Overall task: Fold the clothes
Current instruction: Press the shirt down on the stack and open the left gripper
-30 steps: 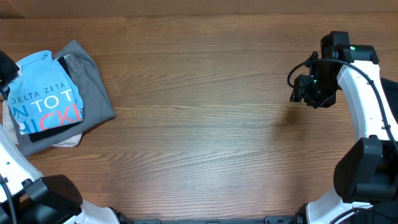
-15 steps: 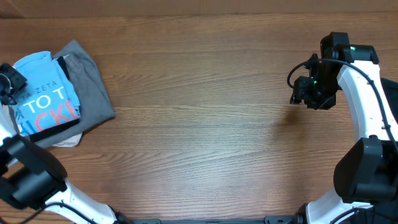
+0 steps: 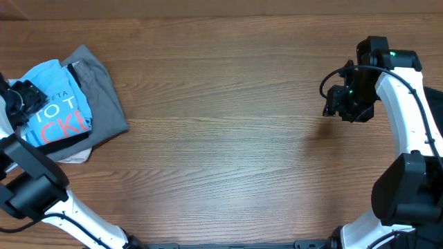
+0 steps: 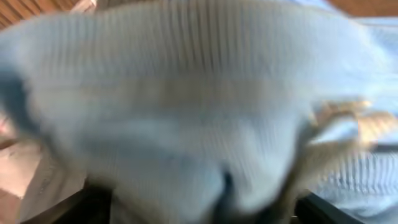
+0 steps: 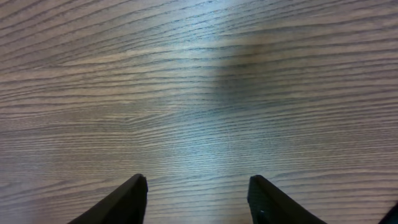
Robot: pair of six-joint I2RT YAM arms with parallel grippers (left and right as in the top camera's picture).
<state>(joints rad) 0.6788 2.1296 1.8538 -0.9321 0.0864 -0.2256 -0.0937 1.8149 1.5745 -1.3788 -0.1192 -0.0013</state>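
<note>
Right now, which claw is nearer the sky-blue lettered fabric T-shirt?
Left. The left claw is at the left edge of the sky-blue lettered T-shirt; the right claw hangs over the wooden table, far across.

Clothes [image 3: 100, 97] at left edge of table [image 3: 228, 138], right claw [image 5: 198, 180] opposite

The table [image 3: 228, 138] looks like brown wood with fine dark grain lines, smooth, with a soft sheen where light falls. At the far left, the sky-blue T-shirt [image 3: 52, 114] is soft matt cloth; the left wrist view, though blurred, shows its ribbed knit. The grey garment [image 3: 104, 97] under it is matt cloth too. The right arm [image 3: 405, 104] has a glossy white plastic shell, and the right gripper [image 5: 198, 180] has matt black fingers [image 5: 121, 202].
</note>
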